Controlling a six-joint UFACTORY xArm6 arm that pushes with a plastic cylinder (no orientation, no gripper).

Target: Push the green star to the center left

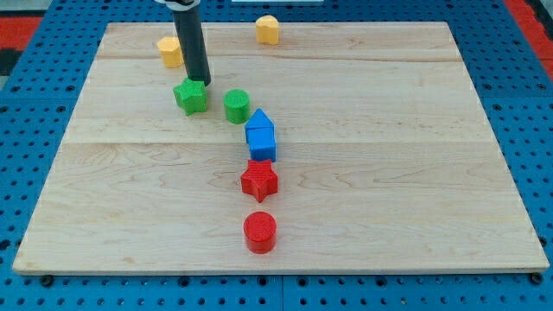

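The green star (191,96) lies on the wooden board (389,173) toward the view's upper left. My tip (199,81) stands right at the star's top edge, touching or nearly touching it. The dark rod rises from there to the view's top. A green cylinder (237,105) sits just to the right of the star, apart from it.
A yellow block (169,51) is left of the rod near the board's top edge. Another yellow block (268,29) is at the top centre. A blue block (260,136), a red star (259,180) and a red cylinder (260,231) line up down the middle.
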